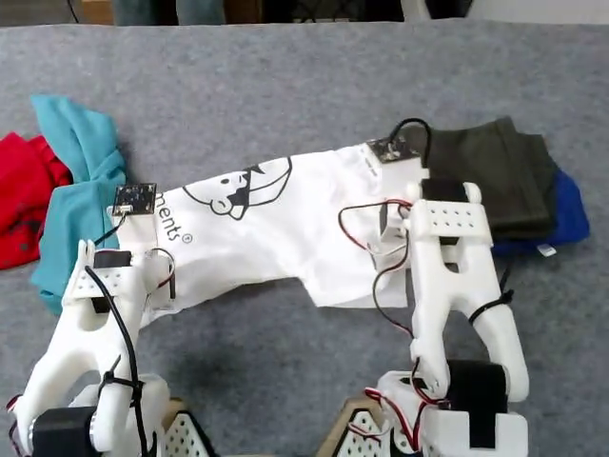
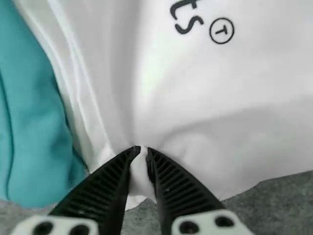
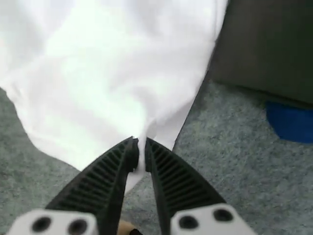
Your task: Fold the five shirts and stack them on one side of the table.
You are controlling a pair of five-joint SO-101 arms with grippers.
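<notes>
The left arm and right arm are wearing white plastic shells over black motors. A black cable is running down the left; red and black wires are looping beside the right. The left gripper and right gripper are showing black ribbed jaws; behind the jaws, white mounts are carrying dark screw holes.

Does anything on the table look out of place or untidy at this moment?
The white shirt lies askew and wrinkled, its end against the crumpled teal shirt. The blue shirt sticks out from under the dark shirt.
</notes>
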